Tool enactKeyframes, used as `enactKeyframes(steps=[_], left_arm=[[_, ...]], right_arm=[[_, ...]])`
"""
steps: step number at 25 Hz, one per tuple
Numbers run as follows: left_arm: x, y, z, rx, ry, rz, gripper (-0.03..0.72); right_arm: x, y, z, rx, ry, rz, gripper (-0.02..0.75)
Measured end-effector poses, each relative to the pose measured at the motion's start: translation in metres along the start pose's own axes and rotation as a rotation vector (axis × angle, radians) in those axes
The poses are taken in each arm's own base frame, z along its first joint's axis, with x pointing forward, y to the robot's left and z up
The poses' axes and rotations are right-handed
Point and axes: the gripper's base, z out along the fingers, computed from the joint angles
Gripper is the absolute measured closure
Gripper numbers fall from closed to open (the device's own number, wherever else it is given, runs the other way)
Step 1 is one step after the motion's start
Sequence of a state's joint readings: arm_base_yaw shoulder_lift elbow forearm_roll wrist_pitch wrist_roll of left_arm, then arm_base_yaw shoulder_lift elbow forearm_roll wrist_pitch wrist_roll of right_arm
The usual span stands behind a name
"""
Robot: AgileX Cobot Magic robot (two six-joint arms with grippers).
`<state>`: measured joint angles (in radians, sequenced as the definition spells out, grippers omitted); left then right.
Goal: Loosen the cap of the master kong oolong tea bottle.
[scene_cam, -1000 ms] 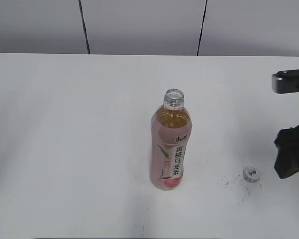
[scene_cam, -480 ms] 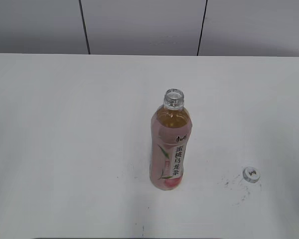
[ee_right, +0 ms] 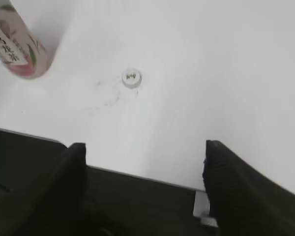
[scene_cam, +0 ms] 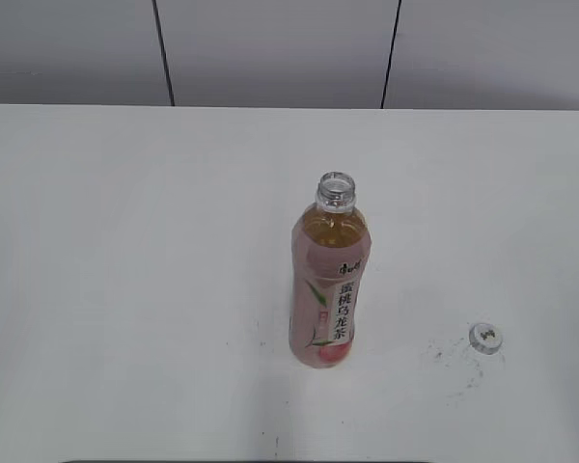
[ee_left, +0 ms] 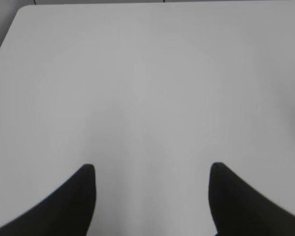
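Observation:
The master kong oolong tea bottle (scene_cam: 329, 280) stands upright near the middle of the white table (scene_cam: 125, 251) with its neck open and no cap on it. Its lower end shows in the right wrist view (ee_right: 18, 44). The cap (scene_cam: 485, 337) lies on the table to the right of the bottle, top side up; the right wrist view shows it too (ee_right: 132, 77). No arm shows in the exterior view. My left gripper (ee_left: 151, 169) is open and empty over bare table. My right gripper (ee_right: 142, 147) is open and empty, over the table's front edge, well back from the cap.
Faint dark scuff marks (scene_cam: 454, 357) lie on the table around the cap. A grey panelled wall (scene_cam: 270, 48) runs behind the table. The table's front edge (ee_right: 137, 174) and dark space below it show in the right wrist view.
The right arm, seen at the right edge one second ago, has drawn out of the exterior view. The bottle and the cap have stayed put.

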<state>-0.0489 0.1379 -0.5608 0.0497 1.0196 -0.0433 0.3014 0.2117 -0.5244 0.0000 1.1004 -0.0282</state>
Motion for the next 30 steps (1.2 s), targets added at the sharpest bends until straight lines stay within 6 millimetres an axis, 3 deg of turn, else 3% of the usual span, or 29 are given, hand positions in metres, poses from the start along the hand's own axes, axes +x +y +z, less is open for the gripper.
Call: enactKeyframes(steps=[6, 11, 21, 30], left_arm=[[0.010, -0.001, -0.019, 0.039, -0.121, 0.028, 0.251], [0.013, -0.002, -0.022, 0.051, -0.135, 0.040, 0.267], [0.013, -0.003, -0.022, 0.057, -0.136, 0.038, 0.370], [0.013, -0.003, -0.022, 0.057, -0.136, 0.038, 0.398]], right_arm=[[0.020, 0.001, -0.026, 0.007, -0.207, -0.016, 0.215], [0.022, 0.001, -0.025, 0.008, -0.208, -0.018, 0.216], [0.022, 0.001, -0.024, 0.007, -0.208, -0.015, 0.216], [0.022, 0.001, -0.024, 0.011, -0.209, -0.012, 0.216]])
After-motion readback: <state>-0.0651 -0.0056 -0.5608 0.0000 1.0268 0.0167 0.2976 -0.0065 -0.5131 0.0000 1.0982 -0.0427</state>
